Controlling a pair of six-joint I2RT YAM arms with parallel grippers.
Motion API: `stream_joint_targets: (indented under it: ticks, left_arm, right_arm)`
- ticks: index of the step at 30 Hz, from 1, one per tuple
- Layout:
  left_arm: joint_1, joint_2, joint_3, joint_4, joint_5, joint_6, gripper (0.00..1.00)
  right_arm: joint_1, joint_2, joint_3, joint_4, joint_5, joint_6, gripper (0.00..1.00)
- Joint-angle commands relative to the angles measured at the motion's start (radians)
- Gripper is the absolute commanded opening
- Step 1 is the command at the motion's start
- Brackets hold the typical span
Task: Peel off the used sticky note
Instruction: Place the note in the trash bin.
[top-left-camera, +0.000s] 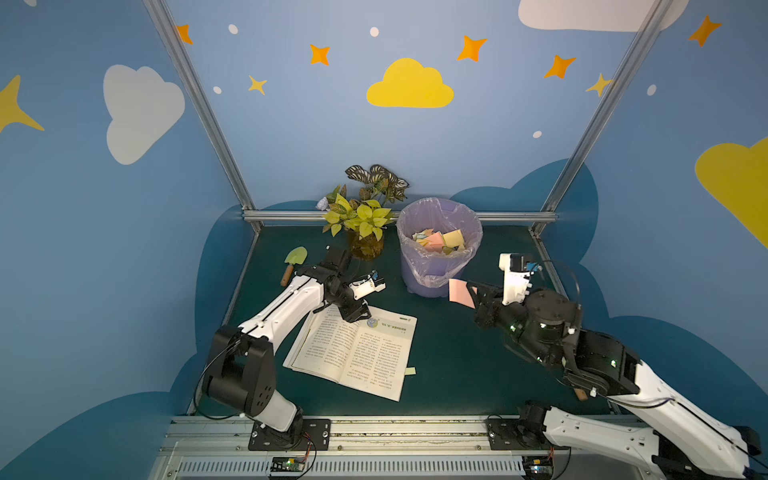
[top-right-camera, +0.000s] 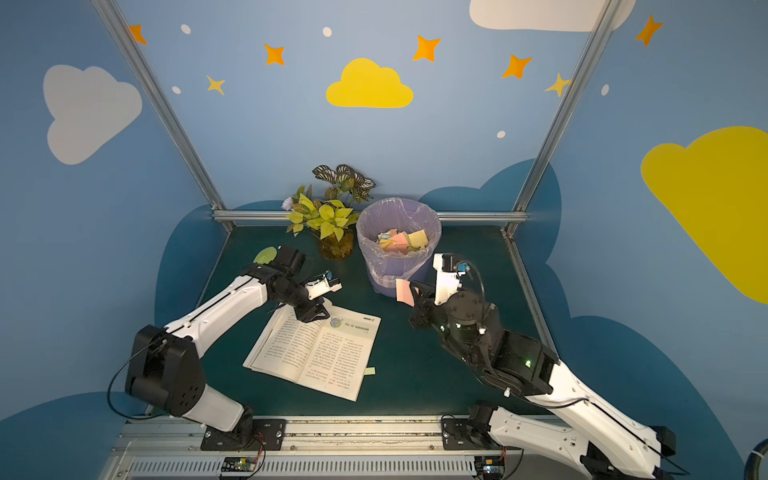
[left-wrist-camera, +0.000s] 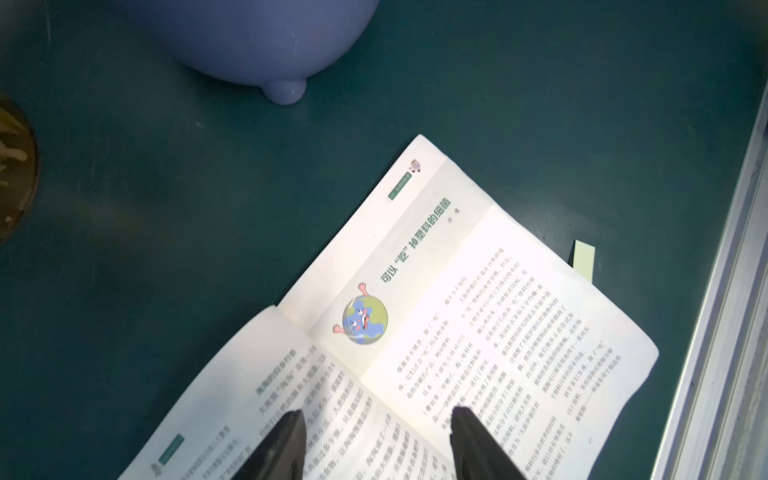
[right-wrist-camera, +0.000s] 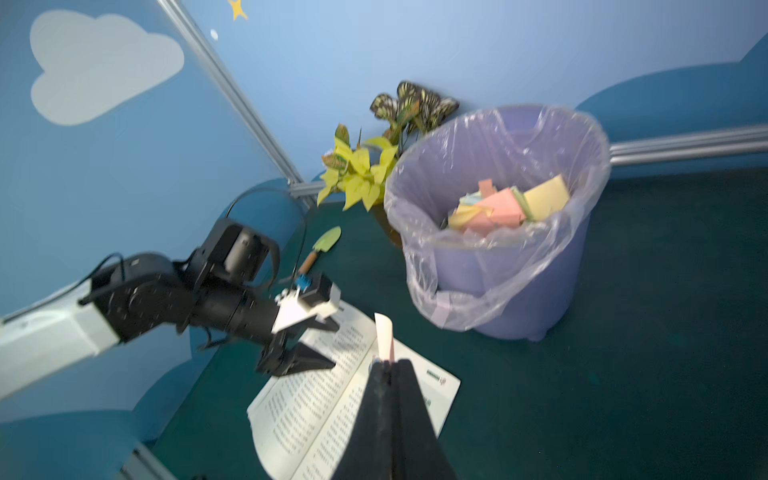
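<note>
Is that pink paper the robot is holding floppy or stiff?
Probably floppy: the pink sticky note bends beyond the shut right tool. Likely very light, since a pinch on one edge holds it up. Dropped, it might flutter rather than fall straight into the bin.

Book (top-left-camera: 357, 357) mid-table, bin (top-left-camera: 419, 272) behind it, plant (top-left-camera: 361, 216) left of bin, trowel (top-left-camera: 293, 262) left of plant
</note>
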Motion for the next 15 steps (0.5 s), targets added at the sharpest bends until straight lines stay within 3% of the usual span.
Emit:
stream_joint_targets:
  ticks: [1,7,15]
  left_arm:
    - [0.049,-0.025,-0.063,-0.048,0.051,0.044,0.62]
    - [0.148,-0.102,-0.167,-0.05,0.118,0.096,0.71]
    - [0.268,-0.128,-0.248,-0.039,0.176,0.153,0.8]
  right_arm:
    - [-0.105,0.11,0.12,-0.024,-0.087,-0.088,0.0]
    - [-0.326,0.39,0.408,-0.061,-0.202,-0.107,0.0]
    - [-0.404,0.766,0.73,-0.178,-0.161,-0.156,0.0]
